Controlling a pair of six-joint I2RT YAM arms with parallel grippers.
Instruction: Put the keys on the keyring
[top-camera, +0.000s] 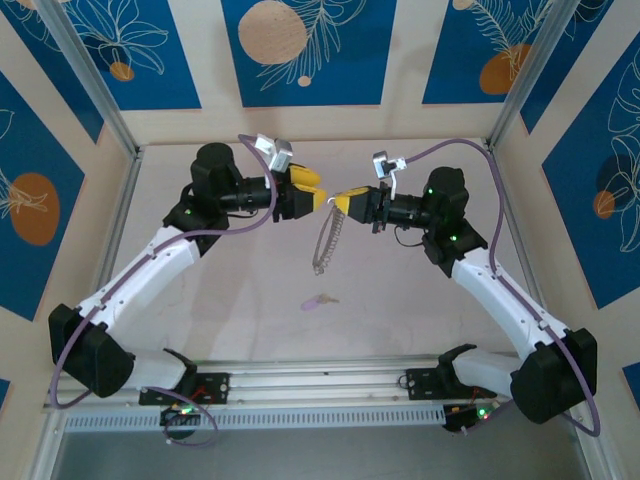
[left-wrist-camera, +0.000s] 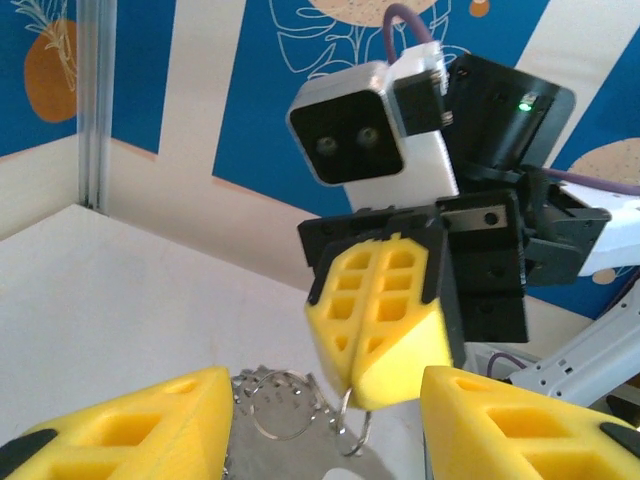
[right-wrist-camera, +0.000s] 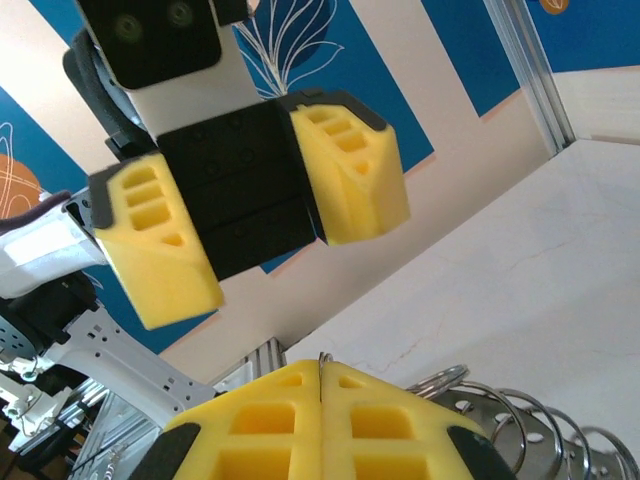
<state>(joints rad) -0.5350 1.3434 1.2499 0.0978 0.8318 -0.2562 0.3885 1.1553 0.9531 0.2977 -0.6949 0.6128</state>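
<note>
One small key (top-camera: 320, 299) with a pale lilac head lay flat on the bench (top-camera: 240, 320), near its middle and on the side toward the arm bases, touching nothing else. Beyond it, the keyring (top-camera: 328, 245) hung in the air above the bench as a thin hoop fringed with tiny silver loops. Its top was pinched in the right fingers (top-camera: 343, 203) and the rest trailed down toward the key, ending well short of it.

The right fingers were clenched on the keyring. In the right wrist view the two yellow halves met along one seam, a sliver of wire stood up at the top of that seam, and a row of silver loops fanned out to the right. The left wrist view showed the same pair pressed together and pointing down onto the loops.

The left fingers (top-camera: 312, 190) stood spread apart, tip to tip with the right ones. In the left wrist view the loops lay in the gap between them; whether either left finger touched the ring I could not tell.

Purple cables (top-camera: 450, 145) looped over both arms. Blue wall panels (top-camera: 300, 50) with white leaves and orange discs stood around the bench.
</note>
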